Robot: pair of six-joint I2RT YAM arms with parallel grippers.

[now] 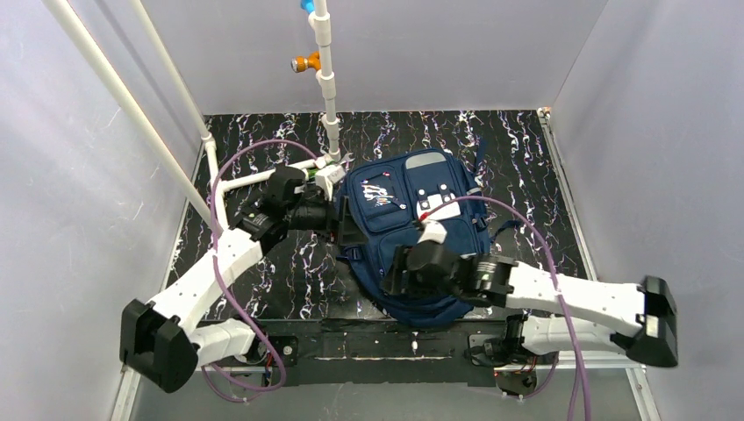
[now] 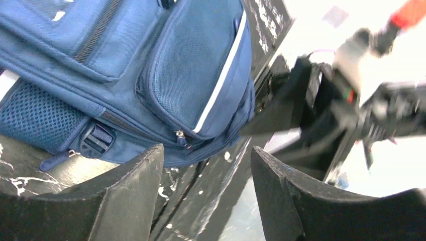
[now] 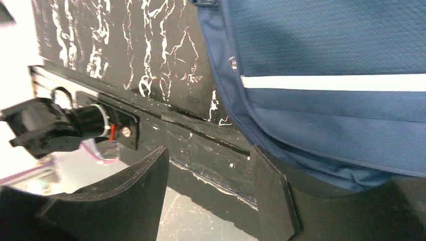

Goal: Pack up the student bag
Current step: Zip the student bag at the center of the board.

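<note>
The student bag [image 1: 412,228], navy blue with white trim, lies flat in the middle of the black marbled table. My left gripper [image 1: 340,213] sits at the bag's left side. In the left wrist view its jaws [image 2: 206,155] stand open with only table between them, and the bag's [image 2: 191,75] zipped side pocket lies just beyond the left fingertip. My right gripper [image 1: 392,272] hovers over the bag's near left corner. In the right wrist view it [image 3: 208,155] is open and empty, the bag [image 3: 326,100] lying past its right finger [image 3: 271,191].
A white pipe frame [image 1: 326,79] with an orange fitting [image 1: 305,62] stands at the back and runs down the left side. The table's near edge rail [image 1: 368,338] lies under the right gripper. Grey walls close in on the left, the back and the right.
</note>
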